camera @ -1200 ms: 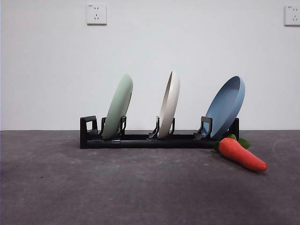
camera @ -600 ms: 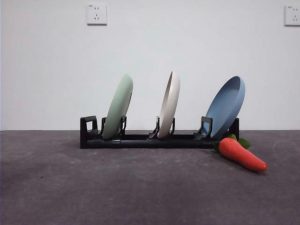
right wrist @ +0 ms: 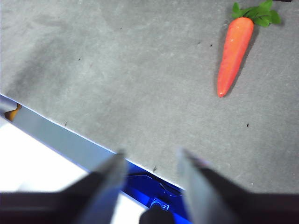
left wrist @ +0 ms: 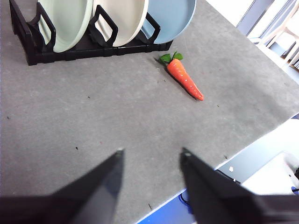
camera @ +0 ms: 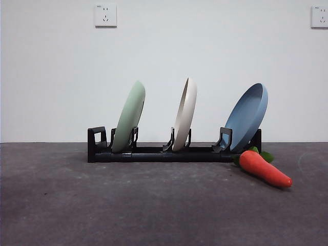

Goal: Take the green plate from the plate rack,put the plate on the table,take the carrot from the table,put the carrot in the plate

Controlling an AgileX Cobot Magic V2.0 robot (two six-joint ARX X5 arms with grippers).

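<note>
The green plate (camera: 129,117) stands on edge in the left slot of the black plate rack (camera: 159,152); it also shows in the left wrist view (left wrist: 65,21) in the rack (left wrist: 70,49). The carrot (camera: 264,168) lies on the table (camera: 154,205) by the rack's right end, leaves toward the rack; it shows in the left wrist view (left wrist: 184,80) and the right wrist view (right wrist: 234,53). My left gripper (left wrist: 150,156) is open and empty, high over the table's near edge. My right gripper (right wrist: 149,156) is open and empty, over the table's edge, well away from the carrot.
A cream-white plate (camera: 185,114) stands in the rack's middle slot and a blue plate (camera: 247,117) leans in the right slot. The table's edge (right wrist: 70,135) runs close under both grippers. Two wall sockets sit on the white wall behind.
</note>
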